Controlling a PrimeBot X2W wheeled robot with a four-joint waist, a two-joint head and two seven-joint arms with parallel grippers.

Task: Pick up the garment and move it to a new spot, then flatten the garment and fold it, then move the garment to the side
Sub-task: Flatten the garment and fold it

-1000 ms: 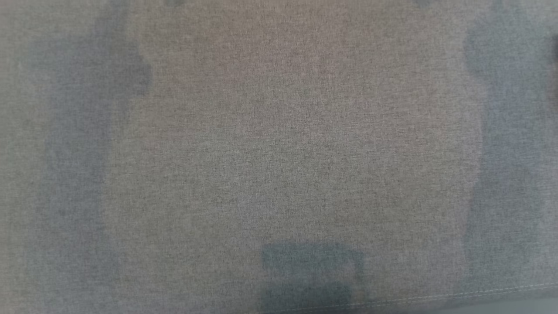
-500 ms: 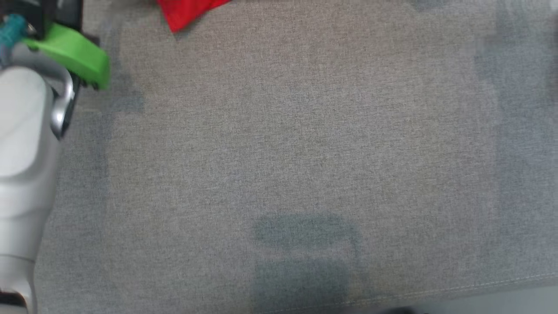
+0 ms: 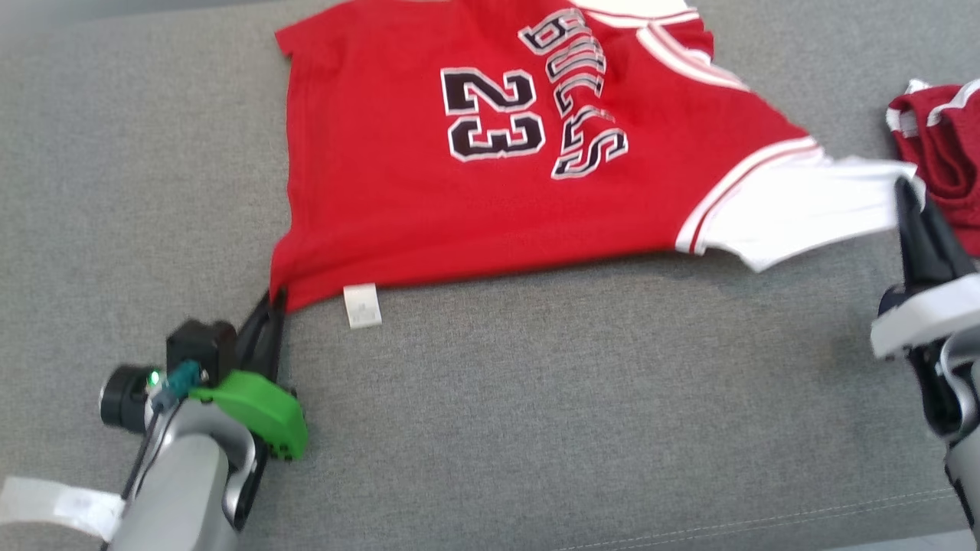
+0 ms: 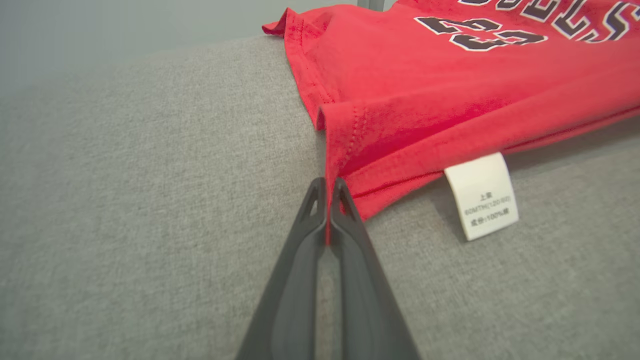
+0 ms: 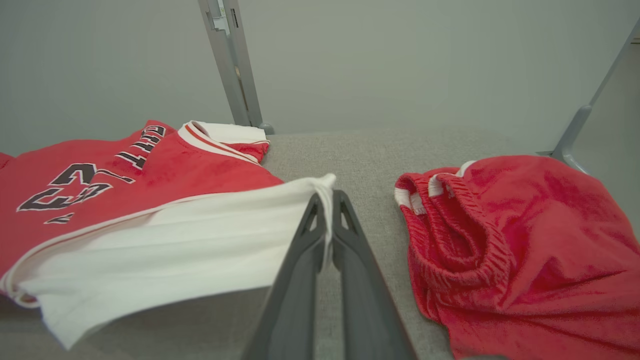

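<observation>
Head view: the garment [image 3: 475, 176] lies spread on the grey worktop [image 3: 582, 428] with its far edge cut off at the top; half a second ago only a red corner showed, since the arms have swung the garment down into view. Left wrist view: the left jaws are clamped on the garment's hem corner beside a white label [image 4: 482, 195], with bare worktop left of the garment. Right wrist view: the right jaws pinch the garment's white sleeve, and red shorts [image 5: 525, 250] lie near it, apart.

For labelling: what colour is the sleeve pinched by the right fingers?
White sleeve, red-striped at the seam; best in right wrist view.
</observation>
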